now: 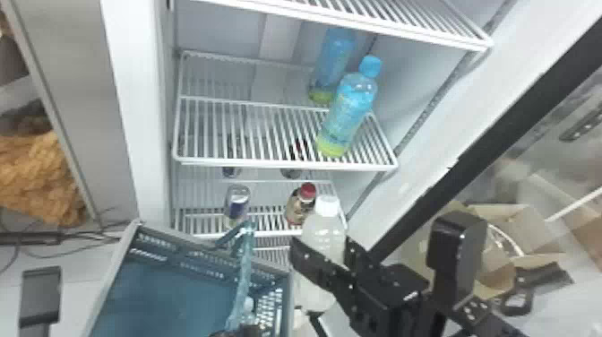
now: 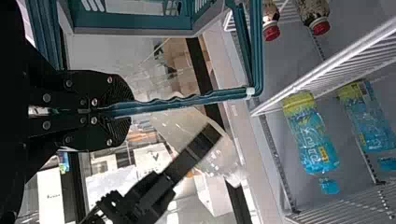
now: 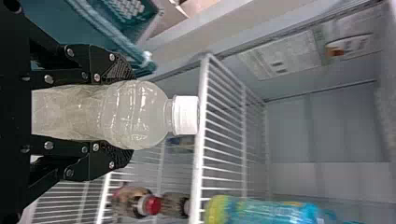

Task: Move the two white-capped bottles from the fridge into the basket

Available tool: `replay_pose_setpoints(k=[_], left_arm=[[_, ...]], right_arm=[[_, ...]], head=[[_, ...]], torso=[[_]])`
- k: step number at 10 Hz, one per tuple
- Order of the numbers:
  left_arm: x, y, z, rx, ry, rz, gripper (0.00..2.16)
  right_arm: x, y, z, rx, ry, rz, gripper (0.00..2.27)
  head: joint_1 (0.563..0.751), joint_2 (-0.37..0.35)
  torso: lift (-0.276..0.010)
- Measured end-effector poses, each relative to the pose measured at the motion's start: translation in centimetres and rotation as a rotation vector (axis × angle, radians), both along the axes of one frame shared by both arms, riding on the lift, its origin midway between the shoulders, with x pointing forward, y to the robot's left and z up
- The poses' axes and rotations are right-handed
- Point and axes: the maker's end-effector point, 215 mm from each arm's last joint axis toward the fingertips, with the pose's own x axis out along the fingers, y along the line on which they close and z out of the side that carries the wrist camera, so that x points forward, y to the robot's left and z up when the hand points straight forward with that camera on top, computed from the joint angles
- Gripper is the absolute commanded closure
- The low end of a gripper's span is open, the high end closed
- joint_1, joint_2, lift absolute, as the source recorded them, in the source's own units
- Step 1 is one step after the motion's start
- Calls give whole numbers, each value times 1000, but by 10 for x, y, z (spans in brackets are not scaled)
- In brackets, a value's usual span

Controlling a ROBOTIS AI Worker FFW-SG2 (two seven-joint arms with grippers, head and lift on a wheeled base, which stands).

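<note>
The white-capped bottle (image 1: 323, 231) is held upright just to the right of the basket (image 1: 156, 291), in front of the fridge shelves. It is grasped around its body by the two fingers of the right gripper (image 3: 123, 111), with the cap left free. By the left gripper (image 2: 130, 110), the basket's handle (image 2: 187, 101) is clenched above the basket. Beyond the basket, on the lower shelf, a can (image 1: 237, 201) and a red-capped bottle (image 1: 301, 204) are seen; higher up and farther right, two blue-capped bottles (image 1: 347, 112) are stood on a shelf.

The carrying of one bottle to the basket is judged to be in hand. Whether the other has been placed cannot be told. Next, the held bottle should be brought left over the basket's rim, kept clear of the handle, lowered inside and only then released.
</note>
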Motion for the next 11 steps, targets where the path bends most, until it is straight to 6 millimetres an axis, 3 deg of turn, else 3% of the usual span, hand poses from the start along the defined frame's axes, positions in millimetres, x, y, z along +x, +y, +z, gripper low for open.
replay_pose_setpoints(k=[6, 8, 11], left_arm=[[-1, 1, -2, 3, 4, 4, 1194], [-1, 1, -1, 2, 4, 4, 1194], [-1, 2, -2, 2, 5, 5, 1194]], right_arm=[[-30, 27, -71, 96, 274, 117, 880], [-42, 50, -91, 164, 354, 190, 654], [-41, 52, -99, 167, 371, 199, 335]], head=[[695, -350], [695, -350], [695, -350]], torso=[[0], [0], [0]])
